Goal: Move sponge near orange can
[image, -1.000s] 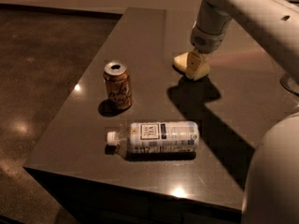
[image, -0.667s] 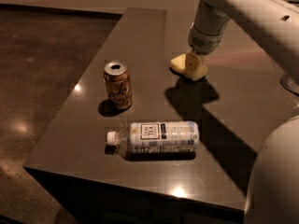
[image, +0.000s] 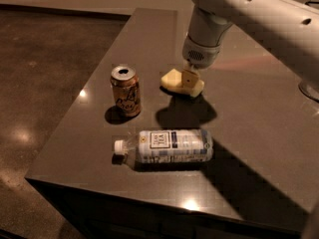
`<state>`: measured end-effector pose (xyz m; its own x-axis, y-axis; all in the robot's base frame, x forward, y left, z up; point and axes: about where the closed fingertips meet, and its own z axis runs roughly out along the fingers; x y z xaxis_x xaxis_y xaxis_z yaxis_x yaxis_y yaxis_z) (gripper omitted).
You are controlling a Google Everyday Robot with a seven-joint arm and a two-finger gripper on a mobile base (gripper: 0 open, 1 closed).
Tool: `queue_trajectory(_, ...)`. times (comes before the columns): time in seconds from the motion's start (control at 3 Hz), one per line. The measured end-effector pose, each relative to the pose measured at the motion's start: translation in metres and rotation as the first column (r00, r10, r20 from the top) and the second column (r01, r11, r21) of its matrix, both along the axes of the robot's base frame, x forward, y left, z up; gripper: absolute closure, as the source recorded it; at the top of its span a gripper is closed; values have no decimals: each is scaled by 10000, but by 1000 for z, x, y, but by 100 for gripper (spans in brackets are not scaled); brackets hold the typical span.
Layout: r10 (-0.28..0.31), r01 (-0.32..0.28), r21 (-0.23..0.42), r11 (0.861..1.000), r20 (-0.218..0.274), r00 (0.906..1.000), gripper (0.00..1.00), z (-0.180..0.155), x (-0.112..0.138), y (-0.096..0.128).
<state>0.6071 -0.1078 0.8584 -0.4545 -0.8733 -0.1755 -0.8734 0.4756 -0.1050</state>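
Observation:
The pale yellow sponge [image: 172, 79] is at the middle of the dark table, held at or just above its top. My gripper [image: 189, 78] comes down from the white arm at the upper right and is shut on the sponge, with one finger [image: 189, 75] showing across its front. The orange can [image: 125, 90] stands upright to the left of the sponge, about a can's width away. The sponge is in view below the wrist.
A clear plastic bottle with a white label [image: 167, 146] lies on its side in front of the can and sponge, cap to the left. The table's [image: 259, 148] left and front edges drop to a dark floor. My white arm spans the upper right.
My gripper has moved left and toward the front with the sponge in it, bringing the sponge closer to the orange can. The can and the bottle have not moved.

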Motion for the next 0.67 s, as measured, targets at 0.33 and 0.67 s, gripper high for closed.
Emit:
queue_trajectory(0.33, 866, -865, 24, 9962, -241, 9960, 100, -3, -27, 23)
queue_trajectory(0.67, 1394, -1393, 36, 9902, -394, 9895, 85, -3, -42, 38)
